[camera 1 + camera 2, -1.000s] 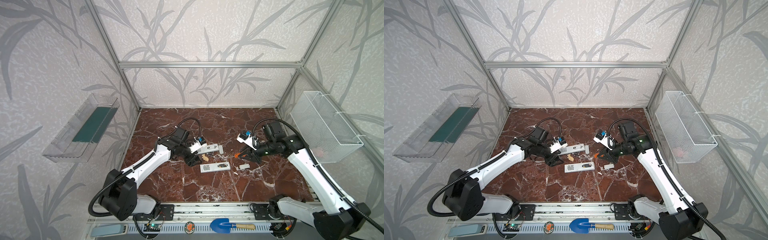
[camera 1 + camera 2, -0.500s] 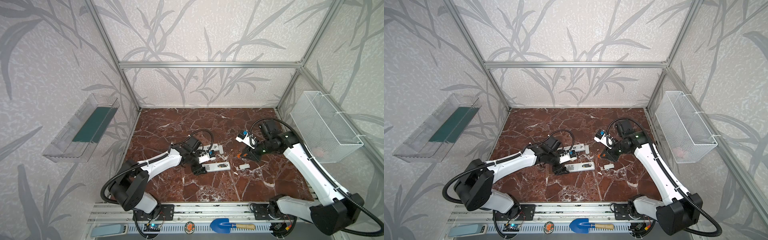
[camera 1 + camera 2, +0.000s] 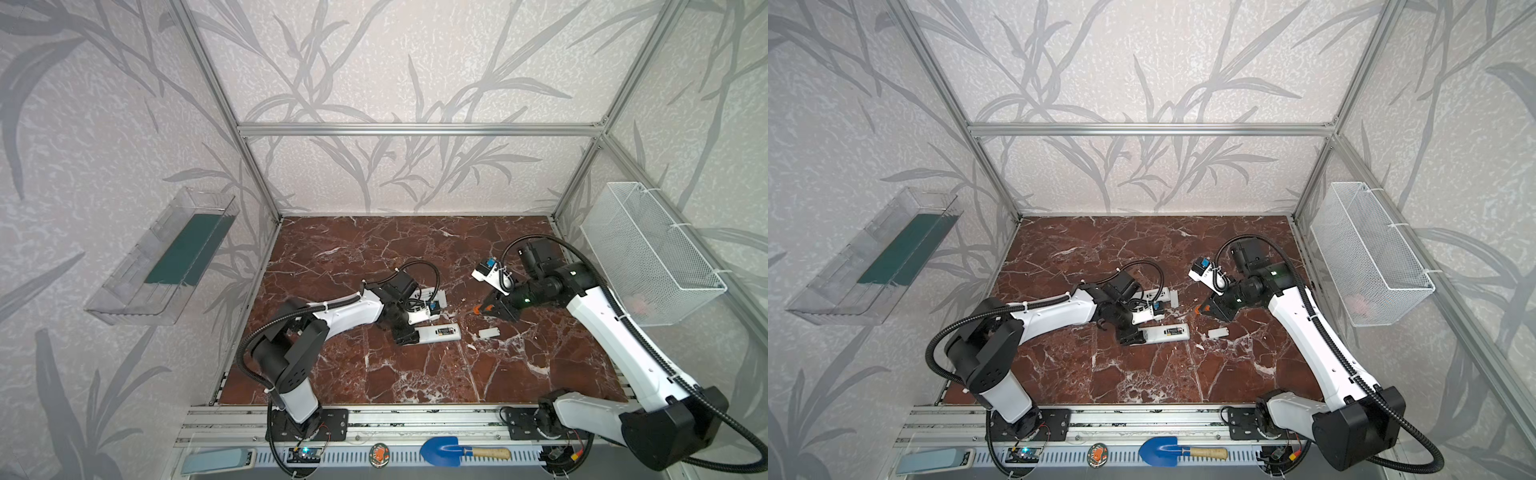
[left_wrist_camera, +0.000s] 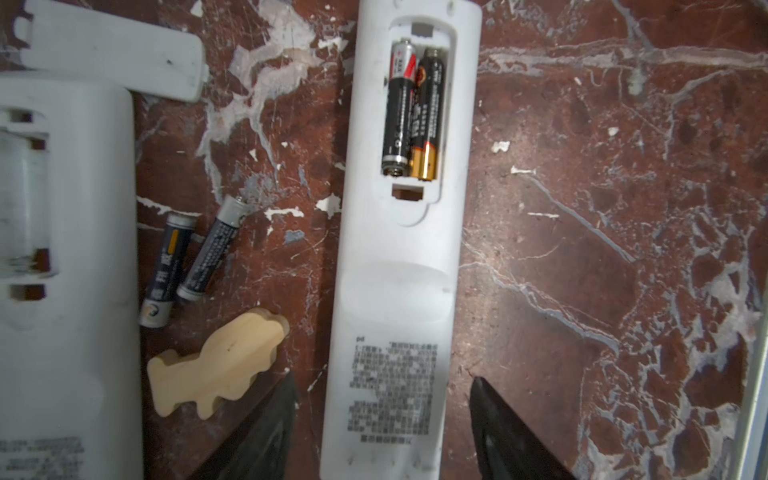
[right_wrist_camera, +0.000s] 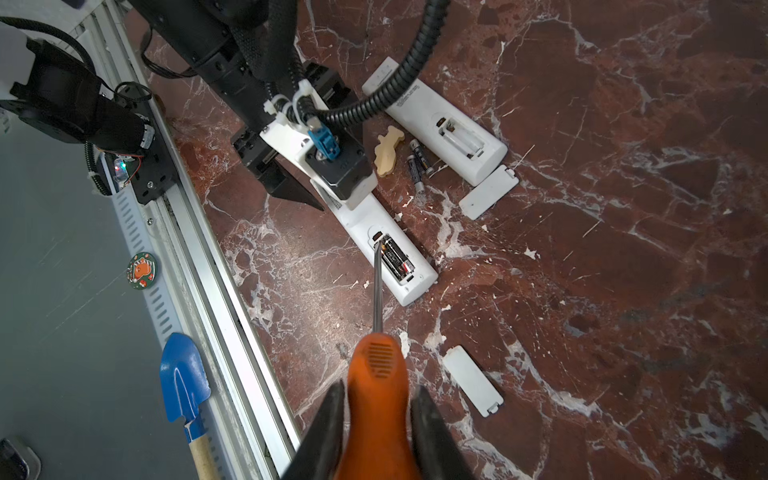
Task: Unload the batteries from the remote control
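Note:
A white remote control (image 4: pixel 399 291) lies back up on the marble with its compartment uncovered and two batteries (image 4: pixel 411 112) inside. My left gripper (image 4: pixel 382 380) is open, its black fingers (image 4: pixel 266 428) either side of the remote's label end with gaps showing. In both top views it sits at that remote's left end (image 3: pixel 409 336) (image 3: pixel 1131 336). My right gripper (image 5: pixel 378 388) is shut on an orange-handled screwdriver (image 5: pixel 376 370), whose tip hangs in the air well short of the compartment. Two loose batteries (image 4: pixel 166 270) (image 5: pixel 419 162) lie between the remotes.
A second white remote (image 5: pixel 449 124) with an empty compartment lies behind, a wooden cut-out (image 4: pixel 220 370) beside it. Two white covers (image 5: pixel 471 380) (image 5: pixel 490 191) lie loose. A wire basket (image 3: pixel 648 257) hangs right, a clear tray (image 3: pixel 166 266) left. A blue shovel (image 5: pixel 183 378) lies past the front rail.
My left gripper has swung from beside the far remote toward the front and now straddles the near remote's end. My right gripper with the screwdriver has barely moved.

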Tool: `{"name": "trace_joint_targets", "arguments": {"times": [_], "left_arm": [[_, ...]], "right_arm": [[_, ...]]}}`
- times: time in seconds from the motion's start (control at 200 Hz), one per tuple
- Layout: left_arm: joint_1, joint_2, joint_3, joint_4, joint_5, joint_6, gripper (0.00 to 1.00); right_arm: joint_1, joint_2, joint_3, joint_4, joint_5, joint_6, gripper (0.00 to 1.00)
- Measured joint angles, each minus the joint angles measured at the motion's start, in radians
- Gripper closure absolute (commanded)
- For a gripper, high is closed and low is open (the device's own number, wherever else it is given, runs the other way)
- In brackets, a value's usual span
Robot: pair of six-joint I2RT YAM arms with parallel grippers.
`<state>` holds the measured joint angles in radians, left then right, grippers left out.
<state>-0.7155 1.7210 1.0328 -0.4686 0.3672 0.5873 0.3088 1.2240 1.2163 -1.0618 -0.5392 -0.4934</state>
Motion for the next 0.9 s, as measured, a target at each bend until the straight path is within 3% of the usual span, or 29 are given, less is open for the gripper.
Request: {"name": "trace_joint_targets", "arguments": {"times": [0.71,0.795,0.9], "left_arm": [[-0.021,0.074,0.051,-0.113,-0.124,0.015,0.35],[-0.027,0.079,0.057,-0.116,-0.137,0.018,0.38],[-0.033,0.085,0.064,-0.123,-0.149,0.024,0.51]], "right_arm": [[0.000,0.003,-0.006,0.016,0.009,0.008,1.00],[0.000,0.017,-0.006,0.005,0.023,0.002,1.00],[0.000,0.032,-0.006,-0.012,0.040,-0.008,1.00]]}}
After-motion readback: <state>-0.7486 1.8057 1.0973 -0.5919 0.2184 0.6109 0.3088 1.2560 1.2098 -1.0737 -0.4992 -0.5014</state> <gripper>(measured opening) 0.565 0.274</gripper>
